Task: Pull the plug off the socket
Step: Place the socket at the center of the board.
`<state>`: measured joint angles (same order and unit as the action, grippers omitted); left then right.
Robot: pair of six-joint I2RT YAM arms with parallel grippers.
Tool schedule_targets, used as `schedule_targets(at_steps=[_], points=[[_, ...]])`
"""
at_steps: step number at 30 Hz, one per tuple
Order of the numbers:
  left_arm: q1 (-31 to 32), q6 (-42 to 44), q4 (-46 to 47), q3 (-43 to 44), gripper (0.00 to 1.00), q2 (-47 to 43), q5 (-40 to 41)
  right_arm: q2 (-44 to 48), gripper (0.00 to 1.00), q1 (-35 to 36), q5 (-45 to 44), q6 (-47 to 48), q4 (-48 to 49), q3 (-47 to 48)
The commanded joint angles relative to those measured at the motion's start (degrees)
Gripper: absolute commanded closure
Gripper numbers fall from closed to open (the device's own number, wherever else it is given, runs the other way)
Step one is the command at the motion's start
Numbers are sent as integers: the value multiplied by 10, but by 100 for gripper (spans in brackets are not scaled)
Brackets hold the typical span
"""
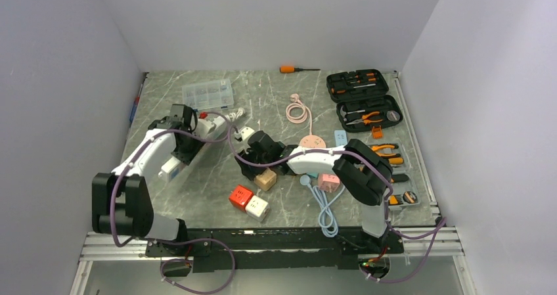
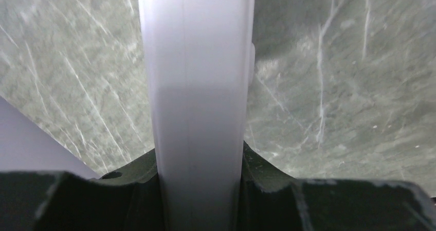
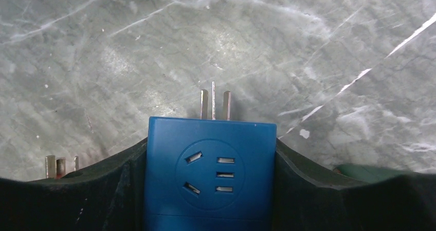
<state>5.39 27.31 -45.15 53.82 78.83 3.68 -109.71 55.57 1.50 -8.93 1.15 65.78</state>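
Right gripper [image 3: 211, 156] clamps a glossy blue cube plug [image 3: 210, 177], three metal prongs [image 3: 214, 103] bare above the veined grey marble table [image 3: 319, 40]; left gripper [image 2: 198, 161] pinches a smooth white socket strip [image 2: 195, 71], both ends cut off.

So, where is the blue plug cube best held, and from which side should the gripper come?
Grip its two flat, parallel side walls, coming from the end opposite the prongs. The right gripper holds the blue plug cube this way: one jaw on each side wall, the socket face uncovered, the metal prongs pointing away, free of the grip.
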Motion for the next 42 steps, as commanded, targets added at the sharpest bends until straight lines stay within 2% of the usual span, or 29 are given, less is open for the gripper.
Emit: schedule_targets(at_steps=[1, 5, 11, 16, 24, 28, 31, 34, 37, 38, 39, 40, 42], points=[[12, 5, 21, 88, 100, 38, -53, 19, 100, 16, 13, -36, 66, -7], [29, 22, 32, 122, 100, 86, -60, 1, 100, 27, 17, -56, 85, -6], [50, 67, 72, 129, 100, 133, -61, -4, 99, 30, -14, -63, 104, -16], [84, 90, 98, 140, 100, 171, -39, -9, 83, 29, -35, -54, 97, -4], [99, 83, 75, 242, 100, 264, -47, -35, 73, 28, -65, -21, 85, 31], [102, 96, 98, 213, 98, 269, -48, -37, 49, 26, -68, -10, 77, 38], [102, 101, 114, 181, 85, 267, -46, -29, 30, 25, -67, -7, 77, 37], [102, 101, 122, 160, 63, 265, -43, -17, 21, 25, -67, -8, 65, 42], [102, 97, 119, 153, 49, 256, -42, 0, 12, 25, -77, -12, 53, 42], [102, 96, 117, 152, 40, 251, -44, 7, 10, 25, -80, -14, 52, 39], [102, 96, 111, 154, 36, 244, -45, 16, 8, 24, -83, -17, 48, 36], [102, 94, 102, 156, 14, 238, -47, 26, 7, 23, -87, -20, 45, 31], [100, 90, 83, 160, 2, 221, -49, 53, 6, 22, -97, -27, 43, 13]])
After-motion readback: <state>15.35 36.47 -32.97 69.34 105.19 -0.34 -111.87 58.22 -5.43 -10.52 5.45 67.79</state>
